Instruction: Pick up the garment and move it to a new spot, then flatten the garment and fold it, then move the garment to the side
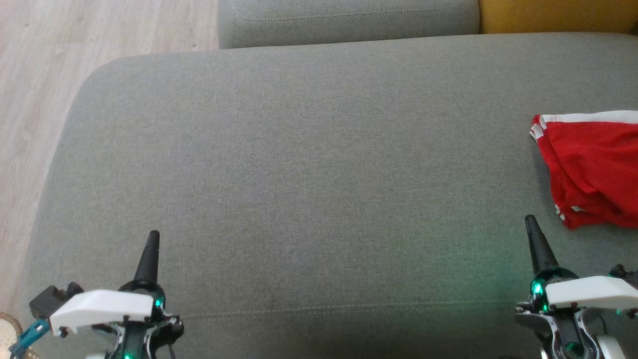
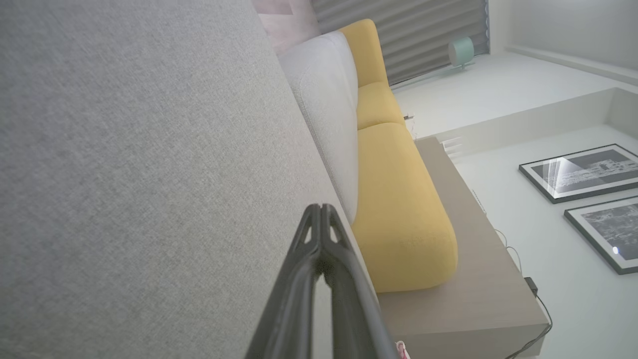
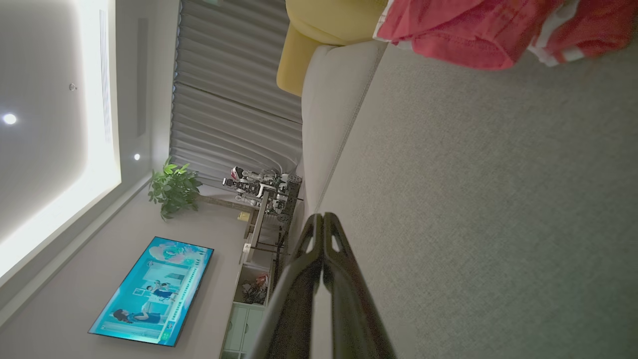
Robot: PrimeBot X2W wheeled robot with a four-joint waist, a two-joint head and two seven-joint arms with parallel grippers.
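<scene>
Head view: red garment (image 1: 593,164) w/ white trim lies folded on the grey sofa seat (image 1: 309,149). It sits just ahead of the right gripper (image 1: 530,220) and off to its right, near but not touching, and partly out of view. Right gripper is clenched, both dark fingers pressed into one point w/ nothing between them. Right wrist view has the same pinched tips, w/ the garment beyond them and off to one side.

Left gripper (image 1: 154,234) is well apart from the garment, over the opposite side of the seat. It's clenched tight on nothing too, tips together in left wrist view.

Ahead of both grippers is a grey back cushion (image 1: 349,20), w/ a yellow cushion (image 1: 558,15) next to it, beyond the right gripper. Pale wood floor (image 1: 40,75) runs past the left gripper's outer side.

Bg of right wrist view: a lit TV (image 3: 154,291) and a potted plant (image 3: 174,188). Bg of left wrist view: framed pics (image 2: 580,172) on the wall.
</scene>
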